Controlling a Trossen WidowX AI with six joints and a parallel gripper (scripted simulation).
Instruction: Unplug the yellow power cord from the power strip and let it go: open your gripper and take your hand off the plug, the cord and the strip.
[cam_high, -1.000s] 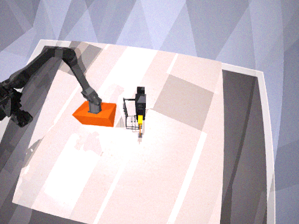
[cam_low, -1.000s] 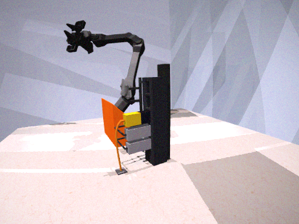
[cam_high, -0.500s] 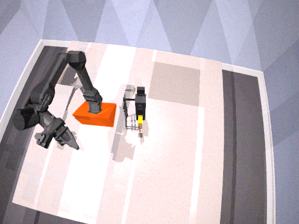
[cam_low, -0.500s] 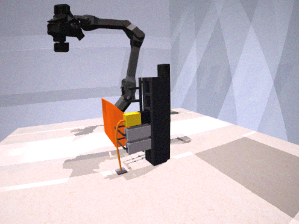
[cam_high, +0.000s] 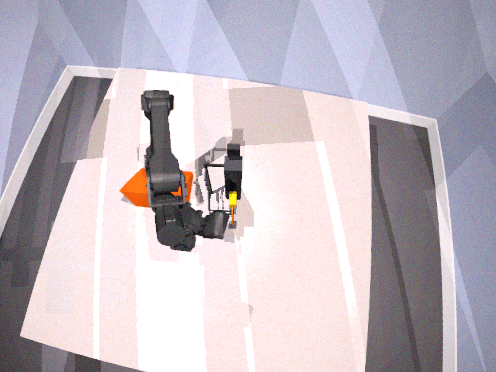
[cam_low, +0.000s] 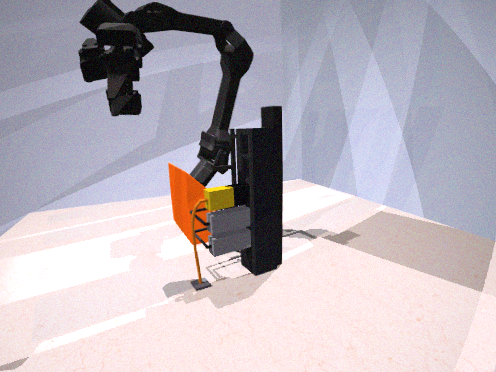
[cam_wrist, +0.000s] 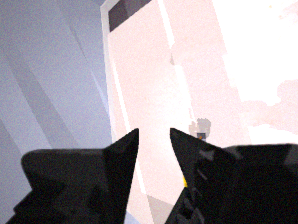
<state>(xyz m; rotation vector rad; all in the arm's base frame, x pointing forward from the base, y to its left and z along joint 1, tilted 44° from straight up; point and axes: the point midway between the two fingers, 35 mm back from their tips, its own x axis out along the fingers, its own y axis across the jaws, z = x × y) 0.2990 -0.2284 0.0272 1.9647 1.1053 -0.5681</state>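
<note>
The yellow plug (cam_high: 233, 199) (cam_low: 219, 198) is at the front of the upright black power strip (cam_high: 233, 172) (cam_low: 266, 200), above two grey plugs. A dark part shows between it and the strip's face; how deep it sits I cannot tell. A sliver of the yellow plug (cam_wrist: 185, 181) shows behind the right finger in the wrist view. Its orange-yellow cord (cam_low: 196, 250) (cam_high: 232, 216) hangs to a small dark foot (cam_low: 201, 284) (cam_wrist: 201, 135) on the table. My gripper (cam_wrist: 154, 131) (cam_low: 125, 102) is partly open and empty, well above and in front of the plug, touching nothing.
An orange panel (cam_high: 134, 190) (cam_low: 185, 205) stands beside the strip, below the arm. Two grey plugs, an upper one (cam_low: 230, 219) and a lower one (cam_low: 231, 242), are in the strip. Thin black cords (cam_high: 208, 187) loop between strip and panel.
</note>
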